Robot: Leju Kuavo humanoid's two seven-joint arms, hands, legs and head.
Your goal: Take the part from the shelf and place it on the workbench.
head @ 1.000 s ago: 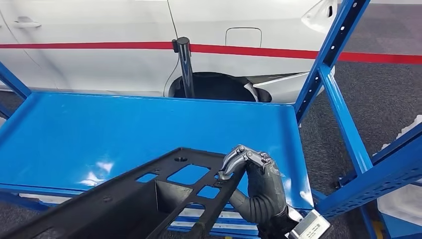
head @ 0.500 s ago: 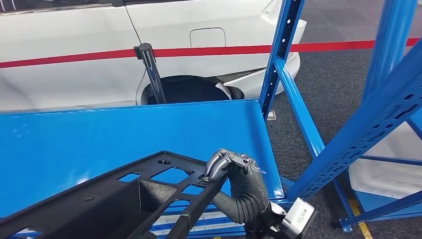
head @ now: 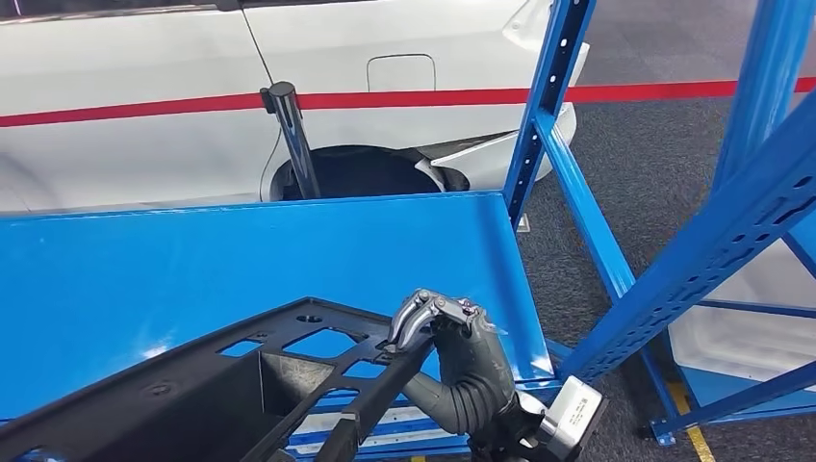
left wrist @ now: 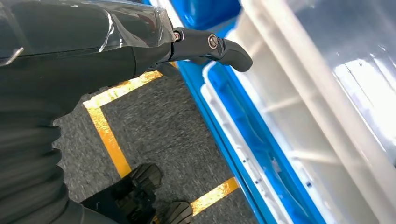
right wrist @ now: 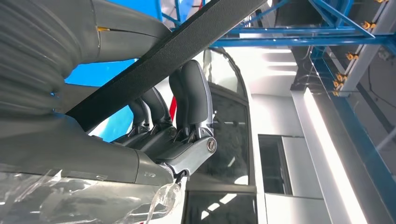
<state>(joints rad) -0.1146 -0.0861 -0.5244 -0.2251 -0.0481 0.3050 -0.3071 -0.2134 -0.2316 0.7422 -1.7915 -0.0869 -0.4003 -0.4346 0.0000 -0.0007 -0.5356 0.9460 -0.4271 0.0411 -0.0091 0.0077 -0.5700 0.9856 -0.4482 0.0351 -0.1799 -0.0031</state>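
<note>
Blue shelf [head: 241, 250] lay beneath the black part [head: 202, 385], held above it; right hand [head: 438, 322] gripped its edge rail. Stiff, perhaps light plastic. Left hand was empty.

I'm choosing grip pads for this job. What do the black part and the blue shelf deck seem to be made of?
Black part: probably moulded plastic, matte and finely grained in the right wrist view, with cut-out windows and thin ribs. The right hand holds its edge. Blue shelf deck: likely painted sheet metal, smooth and glossy, showing light reflections. Neither can be confirmed by look alone.
</note>
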